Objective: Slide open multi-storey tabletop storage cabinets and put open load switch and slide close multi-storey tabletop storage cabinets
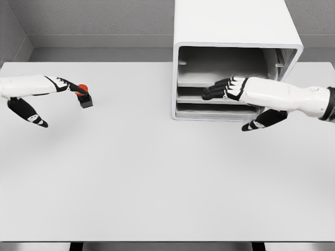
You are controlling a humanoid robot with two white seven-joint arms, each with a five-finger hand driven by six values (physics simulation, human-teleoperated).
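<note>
Far left, the left hand (36,97) reaches in over the table's (157,178) left edge, white shell with black finger segments; its fingertips are at the load switch (85,97) without gripping it, while the thumb (29,114) hangs loose below, apart from the rest. One switch only: a small dark blocky body with a red-orange rounded cap, standing on the tabletop, near the left side and well apart from the cabinet.

Moving across, there's wide open room — the table is a smooth, matte, pale slab, bare through the middle and all along the front edge.

Right of centre now, the storage cabinet (230,26): one white box with rounded corners, standing at the back edge of the table, its front open. Inside I count three grey shelf levels, stacked flat, with small ribs on the side walls.

And the right hand (235,89), arm coming in from the right edge, lies in front of that opening at the middle level; four fingers extended and pressed together, pointing left, holding nothing, thumb (259,123) dropped below toward the cabinet's lower right corner
</note>
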